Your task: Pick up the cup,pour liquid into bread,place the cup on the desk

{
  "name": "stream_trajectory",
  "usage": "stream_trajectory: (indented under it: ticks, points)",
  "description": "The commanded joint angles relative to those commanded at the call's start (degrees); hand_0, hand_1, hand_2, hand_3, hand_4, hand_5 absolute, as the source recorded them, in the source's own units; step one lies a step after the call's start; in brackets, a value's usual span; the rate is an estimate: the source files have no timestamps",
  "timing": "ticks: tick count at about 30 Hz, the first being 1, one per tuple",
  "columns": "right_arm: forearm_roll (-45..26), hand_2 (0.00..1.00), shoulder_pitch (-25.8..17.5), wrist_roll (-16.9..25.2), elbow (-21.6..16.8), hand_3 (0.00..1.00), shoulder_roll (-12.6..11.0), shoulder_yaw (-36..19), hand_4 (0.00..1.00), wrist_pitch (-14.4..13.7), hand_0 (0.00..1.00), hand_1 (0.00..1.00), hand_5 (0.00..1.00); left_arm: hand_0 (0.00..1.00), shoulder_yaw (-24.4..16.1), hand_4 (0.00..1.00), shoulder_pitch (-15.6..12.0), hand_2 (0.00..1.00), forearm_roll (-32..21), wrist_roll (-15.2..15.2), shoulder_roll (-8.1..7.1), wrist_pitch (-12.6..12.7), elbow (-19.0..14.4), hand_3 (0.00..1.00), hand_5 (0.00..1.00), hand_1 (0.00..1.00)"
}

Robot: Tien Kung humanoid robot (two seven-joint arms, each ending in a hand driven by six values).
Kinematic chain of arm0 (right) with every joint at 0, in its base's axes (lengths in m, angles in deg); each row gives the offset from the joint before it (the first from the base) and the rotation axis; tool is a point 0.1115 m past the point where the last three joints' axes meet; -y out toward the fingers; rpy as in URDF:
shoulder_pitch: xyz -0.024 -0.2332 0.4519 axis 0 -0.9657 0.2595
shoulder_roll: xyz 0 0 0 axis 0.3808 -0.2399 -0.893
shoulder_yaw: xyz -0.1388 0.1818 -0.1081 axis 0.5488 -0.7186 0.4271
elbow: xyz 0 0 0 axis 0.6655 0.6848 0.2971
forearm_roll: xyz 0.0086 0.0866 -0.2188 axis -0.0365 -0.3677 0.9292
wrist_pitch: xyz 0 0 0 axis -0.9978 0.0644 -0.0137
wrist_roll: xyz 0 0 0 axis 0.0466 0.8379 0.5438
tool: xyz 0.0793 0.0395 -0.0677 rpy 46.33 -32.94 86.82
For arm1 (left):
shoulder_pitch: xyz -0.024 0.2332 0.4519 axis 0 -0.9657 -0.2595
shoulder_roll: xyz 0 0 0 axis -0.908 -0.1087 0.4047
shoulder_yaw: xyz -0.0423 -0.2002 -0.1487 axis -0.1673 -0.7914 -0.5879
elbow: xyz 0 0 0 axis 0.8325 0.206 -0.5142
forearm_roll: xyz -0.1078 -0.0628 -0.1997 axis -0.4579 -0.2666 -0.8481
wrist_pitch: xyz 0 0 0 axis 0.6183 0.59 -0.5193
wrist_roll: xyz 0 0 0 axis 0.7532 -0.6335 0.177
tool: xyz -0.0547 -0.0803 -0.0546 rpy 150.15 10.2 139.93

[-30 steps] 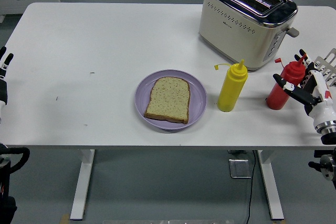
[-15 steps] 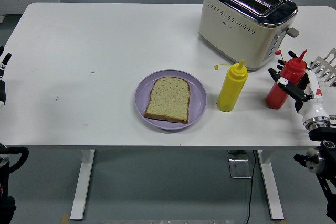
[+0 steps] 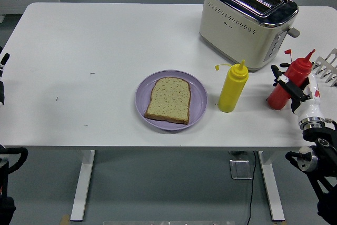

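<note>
Just glossy red squeeze bottle, tilted

Between the red bottle (tilted, in the right hand) and the plate stands the yellow bottle; the toaster blocks behind. The worktop lies open leftward, seemingly to the left hand at its edge.

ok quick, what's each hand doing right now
Left hand: barely visible at the table's left edge, cannot be told.
Right hand: fingers closed around the tilted red squeeze bottle.
</note>
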Motion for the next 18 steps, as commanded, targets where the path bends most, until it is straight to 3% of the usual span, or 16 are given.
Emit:
stream_trajectory:
  ticks: [1, 2, 18]
  points:
    - [-0.5, 0.258, 0.0, 0.2, 0.0, 0.342, 0.0, 0.0, 0.868, -0.4, 0.126, 0.181, 0.195, 0.714, 0.0, 0.661, 0.0, 0.776, 0.0, 0.0, 0.0, 0.0, 0.0, 0.688, 0.998, 0.751]
    - [-0.8, 0.223, 0.0, 0.3, 0.0, 0.332, 0.0, -0.1, 0.864, -0.7, 0.042, 0.108, 0.19, 0.714, 0.0, 0.661, 0.0, 0.776, 0.0, 0.0, 0.0, 0.0, 0.0, 0.688, 0.998, 0.751]
    - [-0.9, 0.175, -0.2, 0.4, -3.9, 0.329, -0.8, -2.5, 0.854, -2.8, 0.002, 0.019, 0.173, 0.714, -0.1, 0.663, 0.0, 0.776, 0.6, 0.0, -0.01, 0.1, 0.0, 0.688, 0.998, 0.751]
